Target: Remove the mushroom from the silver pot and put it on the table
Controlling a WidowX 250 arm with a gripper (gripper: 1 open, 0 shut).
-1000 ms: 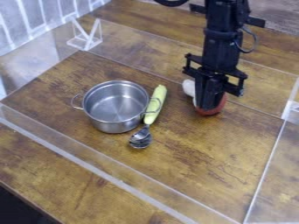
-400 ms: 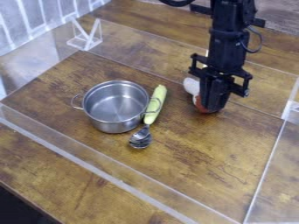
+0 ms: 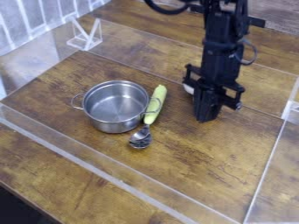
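The silver pot (image 3: 114,106) sits on the table (image 3: 211,166) toward the left, its bowl showing only bare steel. Just right of it lies a spoon (image 3: 149,116) with a yellow-green handle. Farther right, the gripper (image 3: 205,113) points straight down, jaws drawn tight together near the planks; the mushroom is mostly hidden behind it, its white part showing at the left.

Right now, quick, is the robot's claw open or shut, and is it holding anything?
Gripper: jaws shut, pointing down just above the table. Only the white part of a mushroom shows, at its left; whether it holds one cannot be told.
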